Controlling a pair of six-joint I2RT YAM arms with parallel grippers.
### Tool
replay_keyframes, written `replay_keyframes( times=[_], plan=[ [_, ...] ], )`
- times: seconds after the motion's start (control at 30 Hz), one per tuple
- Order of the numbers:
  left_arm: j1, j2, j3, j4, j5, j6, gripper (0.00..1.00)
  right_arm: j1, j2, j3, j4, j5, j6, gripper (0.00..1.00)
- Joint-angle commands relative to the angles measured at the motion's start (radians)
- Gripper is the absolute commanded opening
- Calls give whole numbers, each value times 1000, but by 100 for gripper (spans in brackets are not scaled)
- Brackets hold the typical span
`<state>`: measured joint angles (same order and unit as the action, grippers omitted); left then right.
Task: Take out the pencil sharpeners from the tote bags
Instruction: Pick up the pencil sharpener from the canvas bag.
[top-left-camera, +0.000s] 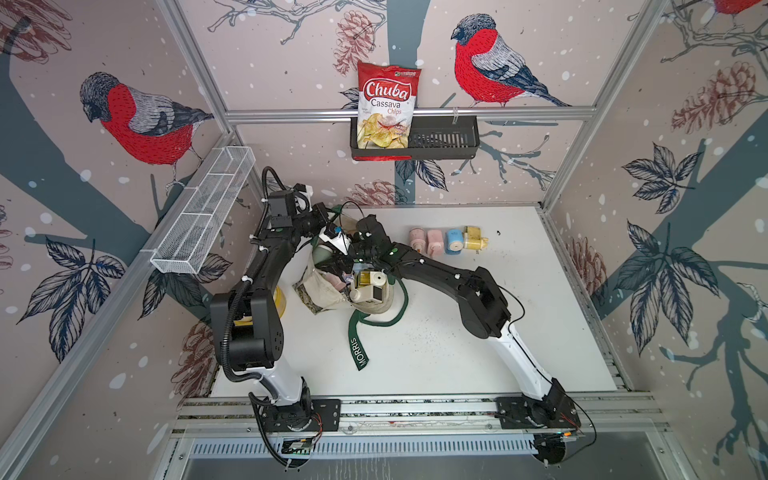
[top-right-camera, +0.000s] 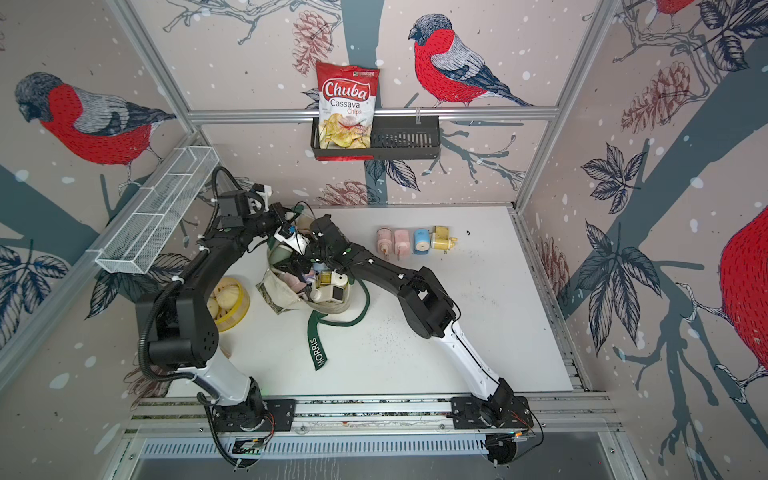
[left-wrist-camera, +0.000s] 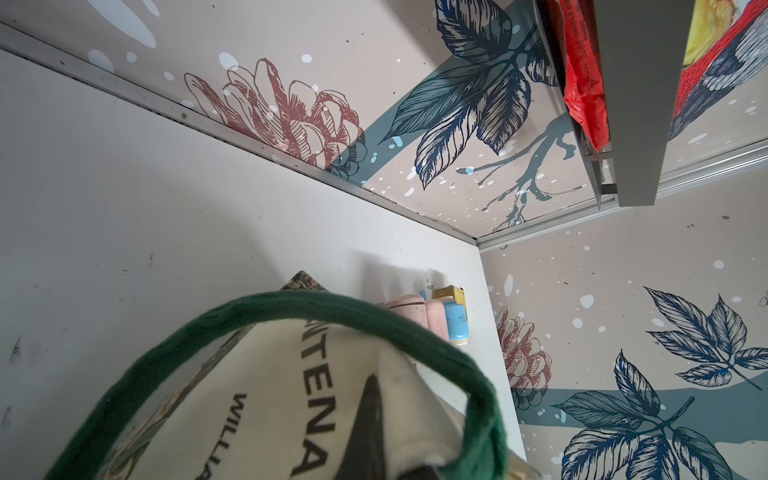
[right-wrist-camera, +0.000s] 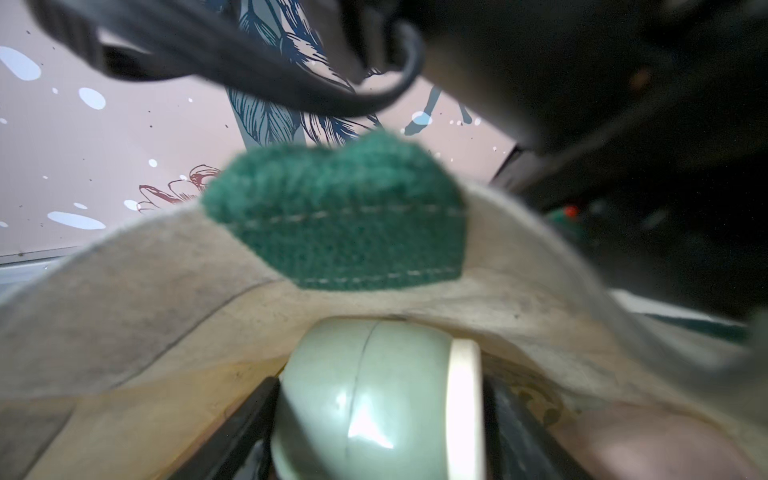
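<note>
White table (top-left-camera: 457, 353) between bird-papered walls. In both top views the arms bend inward over the tote bag (top-left-camera: 322, 289), with bare tabletop in front of it. Four sharpeners (top-left-camera: 446, 241) stand in a row beside the tote, apart from it. In the left wrist view, the left gripper (top-left-camera: 337, 239) is clamped on the tote's canvas. In the right wrist view, the right gripper (right-wrist-camera: 374, 415) is inside the tote, jaws closing around a pale green sharpener (right-wrist-camera: 361, 395).

Both top views look steeply down from high above the front of the bench (top-left-camera: 457, 353), nearly identical. The left wrist camera sits close over the tote bag (left-wrist-camera: 291, 386), facing the far corner, and shares the row of sharpeners (left-wrist-camera: 432, 313) with them. The right wrist camera peers into the bag, right against a green sharpener (right-wrist-camera: 374, 395).
</note>
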<state>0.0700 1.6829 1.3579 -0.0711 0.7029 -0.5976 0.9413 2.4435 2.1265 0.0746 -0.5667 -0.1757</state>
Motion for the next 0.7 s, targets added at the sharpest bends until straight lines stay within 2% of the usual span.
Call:
replay_keyframes(
  times=[0.0,0.07,0.33,0.67],
  plan=[
    [5,-16,4,203,66,-13,0,1,-2,5,-81,30,36,66],
    [10,-17,3,207,66,-16,0,5,-29,-24,-72,45,46,61],
    [16,-15,0,214,69,-27,0,7,-177,-207,54,109,90,51],
    [19,-18,-1,211,67,-27,0,-11,-272,-308,97,180,167,49]
  ],
)
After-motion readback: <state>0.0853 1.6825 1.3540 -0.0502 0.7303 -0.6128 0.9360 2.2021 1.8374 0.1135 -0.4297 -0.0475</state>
